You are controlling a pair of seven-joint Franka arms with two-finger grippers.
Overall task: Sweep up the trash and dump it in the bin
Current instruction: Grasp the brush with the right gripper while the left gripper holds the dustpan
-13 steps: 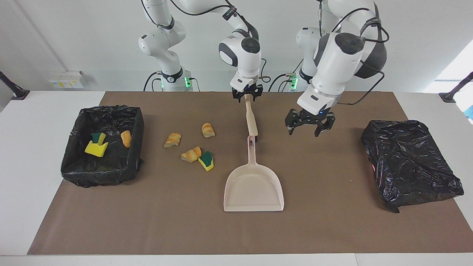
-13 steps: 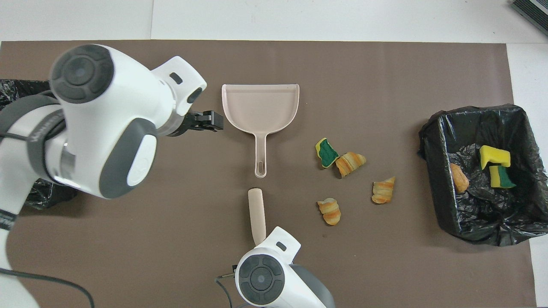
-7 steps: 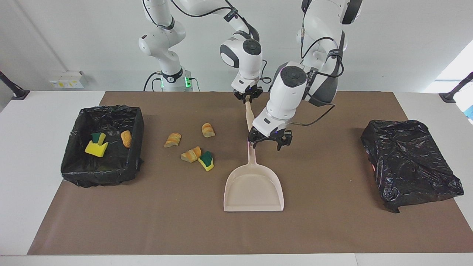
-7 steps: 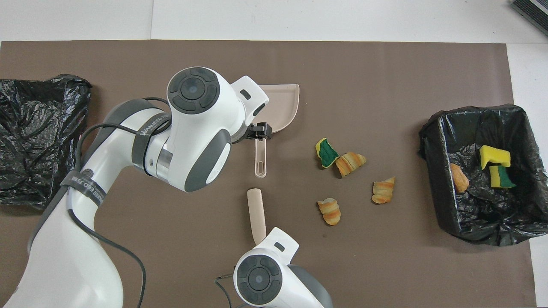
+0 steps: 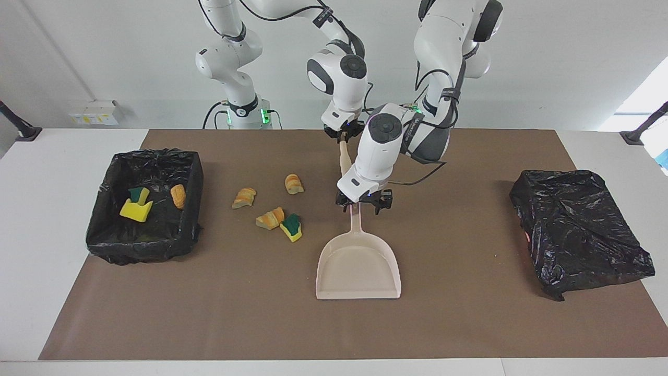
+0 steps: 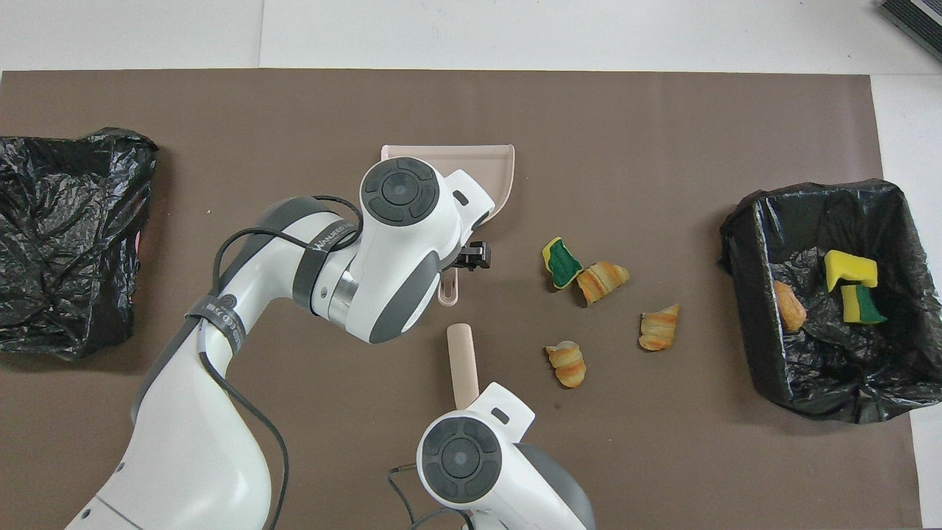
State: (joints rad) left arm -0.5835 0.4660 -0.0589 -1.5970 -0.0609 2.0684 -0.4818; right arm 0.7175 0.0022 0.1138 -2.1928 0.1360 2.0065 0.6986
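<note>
A: What do we see closest to the robots?

B: We see the right gripper [image 5: 344, 137] squeezed shut on the top of the brush [image 5: 344, 159]. Next the left gripper [image 5: 364, 202] comes down spread wide above the dustpan [image 5: 358, 263] handle.

A: Where is the trash?

B: Four scraps [image 5: 271, 209] lie on the brown mat [image 5: 469, 313], between the dustpan and the bin [image 5: 144, 209]. Two bread bits are nearer to the robots than the third bread bit and the sponge bit, which touch.

A: And in the bin?

B: We see two sponge bits [image 5: 136, 204] and one bread chunk [image 5: 178, 196] inside. The bin is at the right arm's end. A crumpled black bag [image 5: 579, 230] lies at the left arm's end.

A: Any open room?

B: Yes, we see bare mat farther out, past the dustpan's wide mouth to the mat's edge.
</note>
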